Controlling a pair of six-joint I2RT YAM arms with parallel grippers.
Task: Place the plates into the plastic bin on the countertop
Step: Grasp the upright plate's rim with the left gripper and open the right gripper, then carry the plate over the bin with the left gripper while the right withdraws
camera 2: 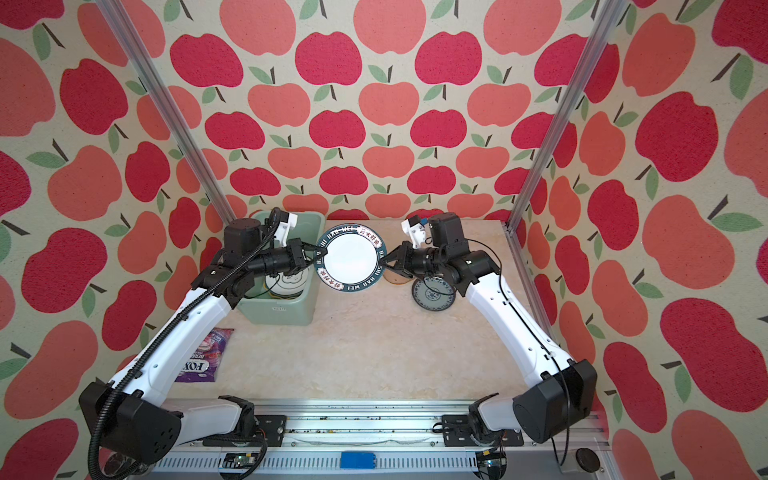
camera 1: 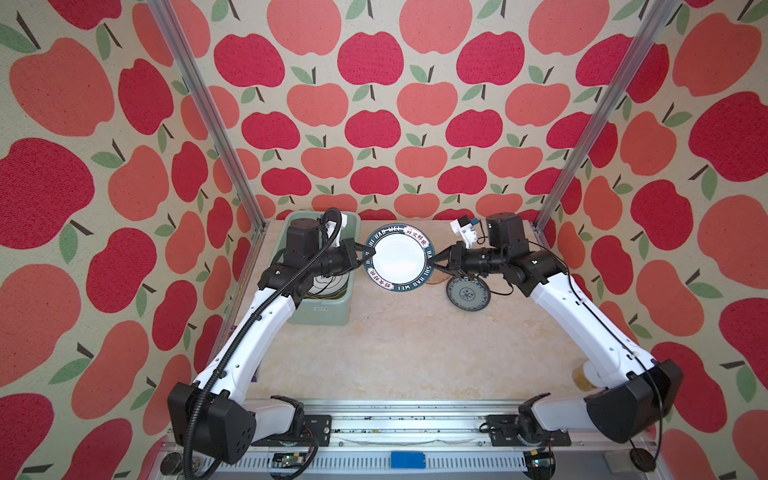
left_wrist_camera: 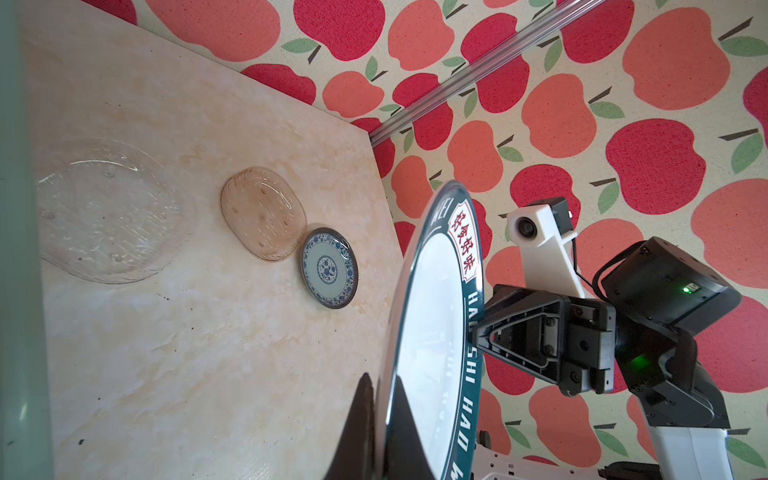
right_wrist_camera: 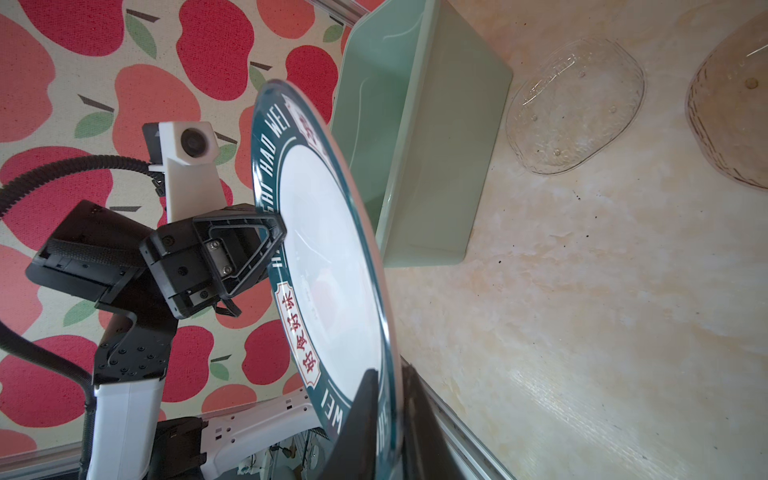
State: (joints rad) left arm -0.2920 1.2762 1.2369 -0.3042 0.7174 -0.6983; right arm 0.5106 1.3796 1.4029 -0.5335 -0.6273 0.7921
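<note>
Black jaws of the left gripper [camera 1: 361,254] are clamped on the rim of the lettered plate [camera 1: 400,257], aloft just beside the plastic bin [camera 1: 320,316]; the opposite rim is straddled by the right gripper [camera 1: 437,262], its hold not discernible; from a one-sided pinch the plate could be dropped onto the countertop [camera 1: 395,353].

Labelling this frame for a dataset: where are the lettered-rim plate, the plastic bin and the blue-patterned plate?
lettered-rim plate [camera 1: 400,258], in a top view, white centre
plastic bin [camera 1: 332,316], in a top view, front wall
blue-patterned plate [left_wrist_camera: 329,268], left wrist view, middle medallion
</note>
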